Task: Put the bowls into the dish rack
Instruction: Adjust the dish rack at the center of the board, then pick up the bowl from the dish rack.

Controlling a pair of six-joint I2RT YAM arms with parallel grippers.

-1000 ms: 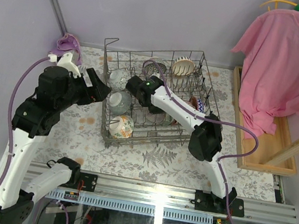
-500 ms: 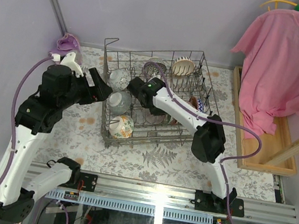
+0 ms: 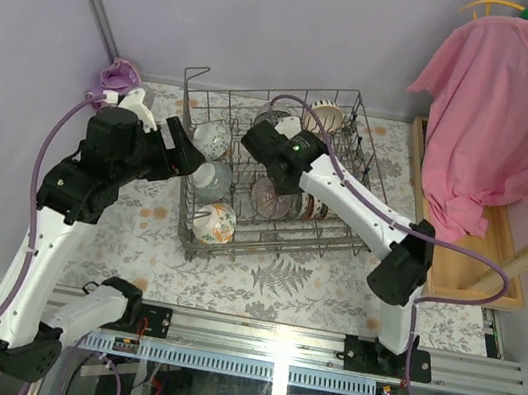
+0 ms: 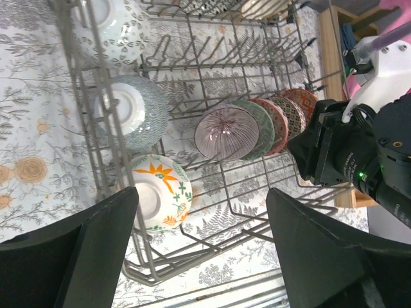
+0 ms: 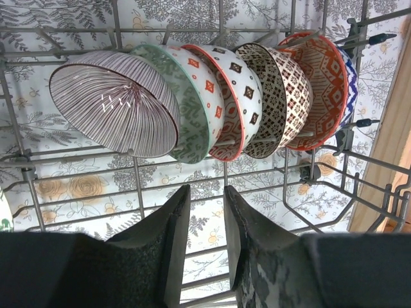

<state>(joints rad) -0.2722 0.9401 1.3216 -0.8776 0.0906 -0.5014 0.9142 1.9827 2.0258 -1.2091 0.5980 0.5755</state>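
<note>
We judged the step to be letting go: the right pincer (image 5: pixel 205 192) hung empty, jaws slightly apart, over the row of bowls (image 5: pixel 244 96) standing on edge at the dish rack's (image 4: pixel 192 64) 5 o'clock. The left pincer (image 4: pixel 202 192) gaped empty at its 9 o'clock. Next called for lifting clear. The top and left wrist views showed two bowls (image 3: pixel 323 116) at 12 o'clock.

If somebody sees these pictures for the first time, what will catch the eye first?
First the pink shirt, hanging on a hanger at the right, beside the table. Then the row of bowls in different patterns, standing on edge one against the next inside the dish rack at the middle of the table.
</note>
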